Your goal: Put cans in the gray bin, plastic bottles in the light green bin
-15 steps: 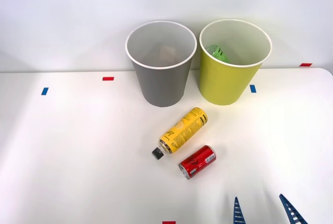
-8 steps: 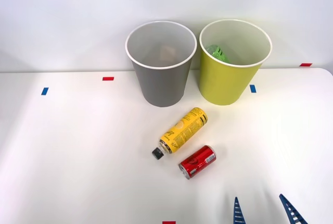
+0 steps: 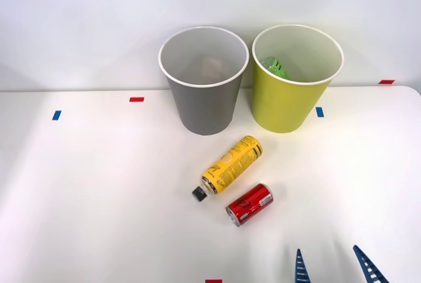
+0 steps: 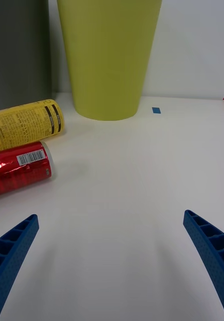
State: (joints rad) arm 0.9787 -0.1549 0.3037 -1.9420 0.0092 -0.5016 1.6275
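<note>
Red can [image 3: 250, 205] lies on its side on the white table [image 3: 99, 191], near the front edge, silver end toward the front. Just behind it, apart by a thin gap, the yellow bottle [image 3: 231, 164] also lies flat, black cap [image 3: 198, 194] pointing front-left, base angled toward the bins. Gray bin [image 3: 203, 99] and light green bin [image 3: 287, 95] stand upright side by side at the back of the table, gray on the left; something green [image 3: 275, 67] sits inside the light green one. Small red and blue tape marks dot the table. Right gripper [image 3: 332, 266] sits low at the front edge, right of the can, fingers spread wide, nothing between them. Wrist view: can [image 4: 19, 169] and bottle [image 4: 26, 123] off to one side, green bin [image 4: 108, 55] ahead.
</note>
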